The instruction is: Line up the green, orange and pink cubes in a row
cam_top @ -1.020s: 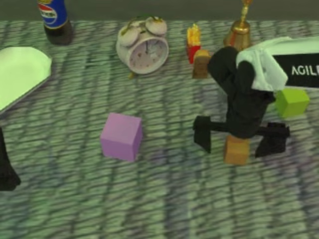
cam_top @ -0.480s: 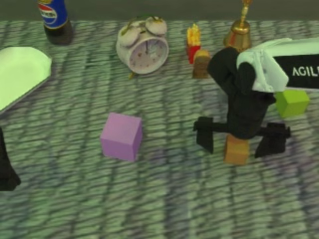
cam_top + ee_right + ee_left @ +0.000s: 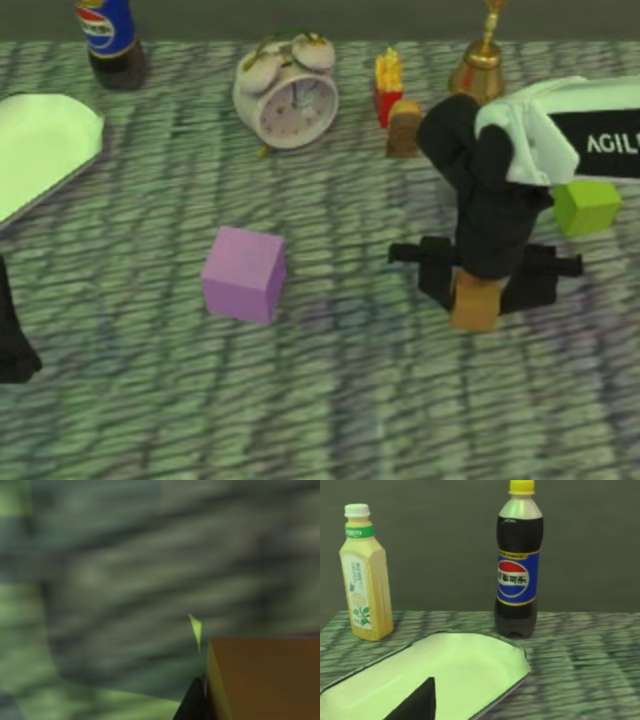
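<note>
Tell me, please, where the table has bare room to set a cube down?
Bare cloth spans the whole near strip below the pink cube and the orange cube, and lies between those two. The far edge is crowded: cola bottle, alarm clock, fries, bell. The right claw and green cube fill the right side.

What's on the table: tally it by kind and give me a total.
Cubes: 3 (pink cube, orange cube, green cube)
Bottles: 2 (cola bottle, yellow bottle)
Alarm clock: 1
Fries: 1
Toast figure: 1
Bell: 1
Tray: 1
Total: 10
</note>
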Robot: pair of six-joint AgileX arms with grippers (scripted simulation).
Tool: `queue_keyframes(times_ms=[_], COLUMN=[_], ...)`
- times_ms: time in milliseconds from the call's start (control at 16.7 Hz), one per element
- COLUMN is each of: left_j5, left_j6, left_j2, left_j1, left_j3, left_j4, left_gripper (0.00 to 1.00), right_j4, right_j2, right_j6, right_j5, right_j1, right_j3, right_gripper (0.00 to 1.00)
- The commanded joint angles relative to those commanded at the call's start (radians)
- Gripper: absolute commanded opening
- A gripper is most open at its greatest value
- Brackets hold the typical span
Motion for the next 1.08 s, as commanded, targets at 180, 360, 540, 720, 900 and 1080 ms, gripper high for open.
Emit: queue_keyframes(times_ms=[180, 360, 540, 720, 900, 1080], left_j5=[0.000, 0.000, 0.000, 0.000, 0.000, 0.000], left_j6=[0.000, 0.000, 0.000, 0.000, 0.000, 0.000], left_j2=[0.000, 0.000, 0.000, 0.000, 0.000, 0.000], left_j1=[0.000, 0.000, 0.000, 0.000, 0.000, 0.000], left_j3=[0.000, 0.000, 0.000, 0.000, 0.000, 0.000], left_j4=[0.000, 0.000, 0.000, 0.000, 0.000, 0.000], left_gripper=[1.00, 1.00, 1.00, 1.00, 1.00, 1.00], right_j4=[0.000, 0.000, 0.000, -0.038, -0.132, -0.239], right_j2=[0.000, 0.000, 0.000, -0.041, -0.074, -0.115], right_j6=[0.000, 0.000, 0.000, -0.010, -0.008, -0.011], right_j5=[0.000, 0.000, 0.000, 0.017, 0.018, 0.017], right_j1=[0.000, 0.000, 0.000, -0.002, -0.001, 0.004], right_j3=[0.000, 0.000, 0.000, 0.023, 0.080, 0.140], right_gripper=[0.00, 0.00, 0.00, 0.00, 0.00, 0.00])
